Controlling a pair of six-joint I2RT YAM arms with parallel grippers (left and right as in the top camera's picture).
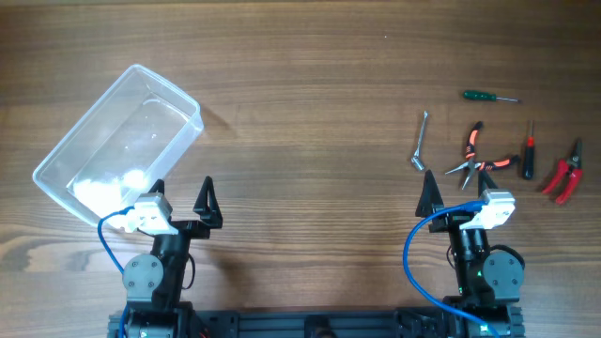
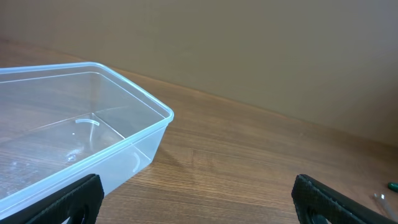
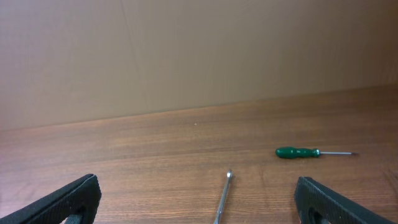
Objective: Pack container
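The clear plastic container lies tilted on the left of the wooden table and is empty; it also shows in the left wrist view. My left gripper is open and empty just below the container's near corner. My right gripper is open and empty just below the hand tools: a silver wrench, orange-handled pliers, a green screwdriver, a red-and-black screwdriver and red cutters. The wrench and green screwdriver show in the right wrist view.
Bare wooden tabletop lies between the container and the tools. A plain wall stands behind the table's far edge.
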